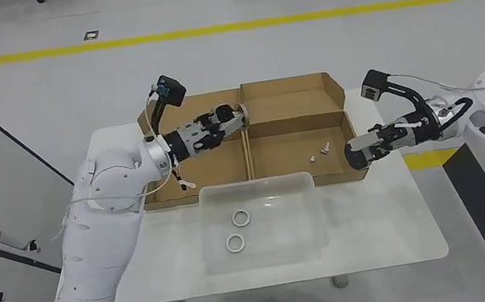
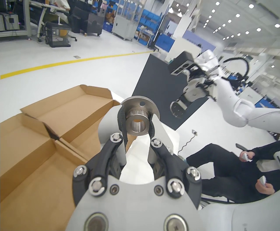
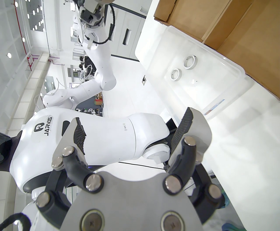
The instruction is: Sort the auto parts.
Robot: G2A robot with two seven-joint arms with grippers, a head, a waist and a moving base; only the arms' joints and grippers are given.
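My left gripper point(image 2: 136, 126) is shut on a metal flanged bushing point(image 2: 137, 113), held by its hub. From above, this gripper point(image 1: 243, 118) hangs over the middle divider of the cardboard box point(image 1: 291, 97). My right gripper point(image 3: 133, 128) is open with nothing between its fingers; in the top view it point(image 1: 352, 156) sits by the box's right edge. Two white rings point(image 1: 242, 217) point(image 1: 235, 242) lie in the clear plastic tray point(image 1: 301, 236), and they show again point(image 3: 189, 62) point(image 3: 175, 74) in the right wrist view. Two small white parts point(image 1: 320, 152) lie in the box's front right compartment.
The box has several compartments and stands at the back of the white table point(image 1: 393, 223), with the tray right in front of it. Bare table surface lies to the right of the tray. A seated person point(image 2: 229, 166) with handheld controllers is beyond the table.
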